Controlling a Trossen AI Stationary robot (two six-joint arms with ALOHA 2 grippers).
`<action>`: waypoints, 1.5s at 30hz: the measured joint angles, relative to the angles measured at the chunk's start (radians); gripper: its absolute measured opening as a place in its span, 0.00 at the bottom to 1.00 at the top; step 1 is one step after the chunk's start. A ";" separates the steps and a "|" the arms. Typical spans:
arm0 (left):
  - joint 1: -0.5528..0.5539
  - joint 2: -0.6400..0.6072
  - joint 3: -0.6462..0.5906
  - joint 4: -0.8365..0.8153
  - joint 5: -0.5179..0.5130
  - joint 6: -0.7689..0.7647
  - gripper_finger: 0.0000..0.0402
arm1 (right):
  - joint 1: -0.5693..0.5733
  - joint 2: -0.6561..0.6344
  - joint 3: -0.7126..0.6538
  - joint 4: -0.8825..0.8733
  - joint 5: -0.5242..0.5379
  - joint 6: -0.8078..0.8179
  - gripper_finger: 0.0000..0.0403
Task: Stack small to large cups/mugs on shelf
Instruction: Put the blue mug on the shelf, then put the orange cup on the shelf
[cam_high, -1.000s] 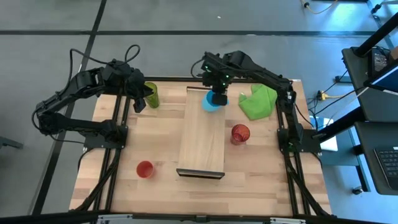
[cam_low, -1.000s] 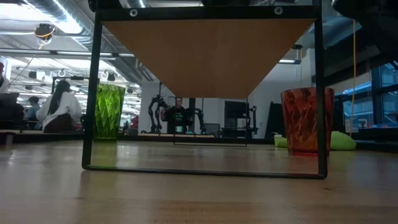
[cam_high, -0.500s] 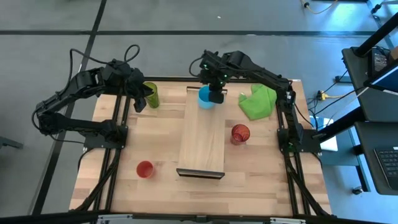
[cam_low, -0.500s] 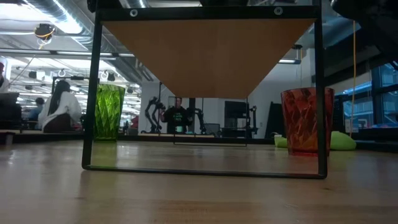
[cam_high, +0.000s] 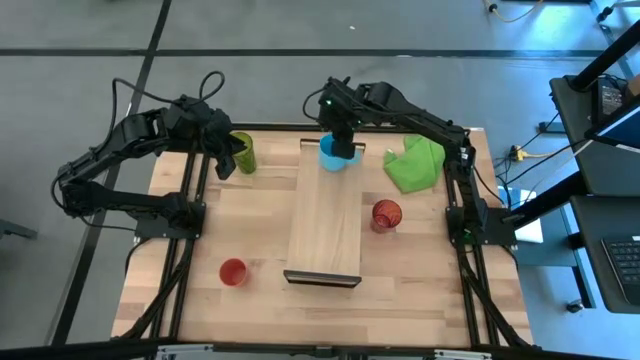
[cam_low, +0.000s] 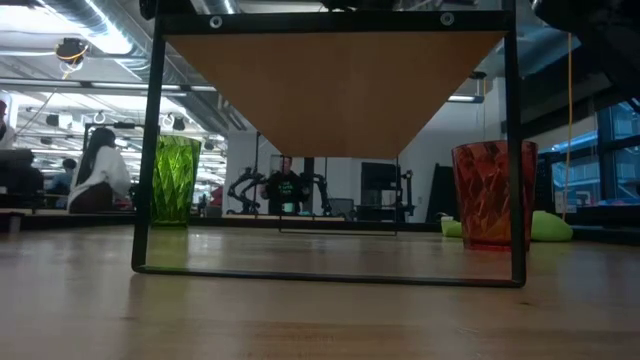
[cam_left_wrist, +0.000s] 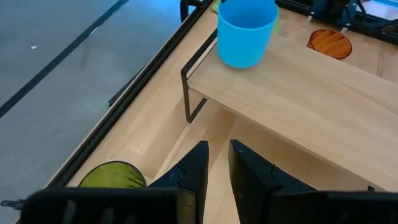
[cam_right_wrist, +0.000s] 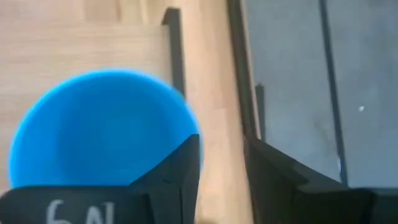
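Observation:
The light blue mug (cam_high: 332, 155) stands upright on the far end of the wooden shelf (cam_high: 325, 230); it also shows in the left wrist view (cam_left_wrist: 245, 34). My right gripper (cam_high: 343, 142) is above the mug's far right side, partly open. My left gripper (cam_high: 226, 162) is slightly open and empty beside the olive-green tumbler (cam_high: 243, 152), which stands on the table at the far left. The translucent red tumbler (cam_high: 386, 214) stands on the table right of the shelf. The small red cup (cam_high: 233, 272) stands at the near left. My right gripper comes at the blue mug from above, fingers pointing down, at the mug's rim (cam_right_wrist: 186, 127) on its far right side. One finger (cam_right_wrist: 183, 168) lies against the wall there and hides the place of contact. The mug stands upright, its bottom on the shelf (cam_left_wrist: 298, 106).
A bright green cloth (cam_high: 415, 165) lies at the far right of the table. The shelf stands on dark brackets (cam_low: 145, 150), with open room beneath it. People and other robots show in the room beyond the table.
My right gripper has carried the blue mug a little toward the table's far edge and left, over the shelf's far end. The mug has stayed upright.

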 joint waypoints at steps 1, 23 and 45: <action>0.000 0.000 0.000 0.000 0.000 0.000 0.14 | 0.000 -0.002 0.000 0.013 0.003 0.000 0.31; -0.024 -0.004 -0.064 0.049 0.010 0.053 0.14 | 0.123 -0.374 -0.127 -0.216 -0.120 0.560 0.31; -0.153 -0.360 -0.376 -0.300 0.377 -0.323 0.14 | 0.444 -0.895 -0.967 0.112 -0.082 1.236 0.30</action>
